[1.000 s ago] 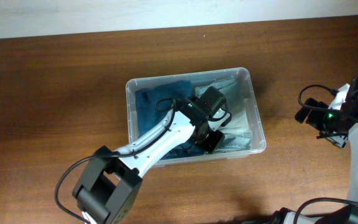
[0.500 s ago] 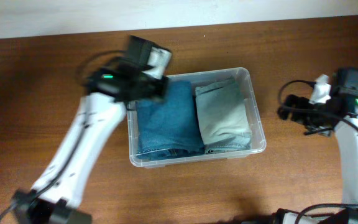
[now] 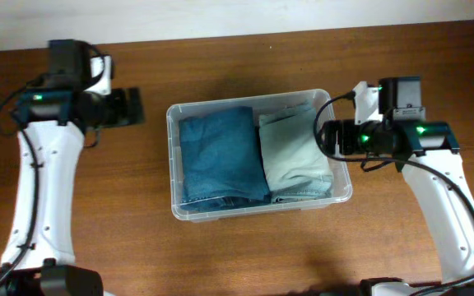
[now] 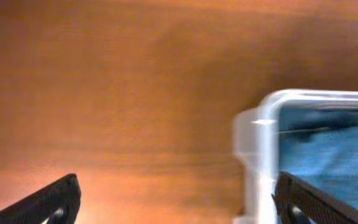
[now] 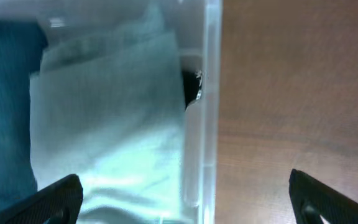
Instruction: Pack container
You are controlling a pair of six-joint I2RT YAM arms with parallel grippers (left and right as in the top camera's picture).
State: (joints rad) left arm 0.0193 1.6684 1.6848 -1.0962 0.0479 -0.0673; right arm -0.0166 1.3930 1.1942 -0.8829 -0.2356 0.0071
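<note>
Right gripper (image 3: 322,136), jaws wide, hovers above the container (image 3: 254,100) wall and pale garment (image 3: 295,152). Probably best to descend squarely onto the garment alone (left gripper (image 3: 132,108), equally wide, hangs aside).

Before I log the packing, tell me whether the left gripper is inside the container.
No, the left gripper hangs over the table, left of the container and outside its wall.

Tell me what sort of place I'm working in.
Probably a robot test bench, not a home: left arm and right arm at a wooden table, a clear container holding folded jeans, a plain pale wall behind.
</note>
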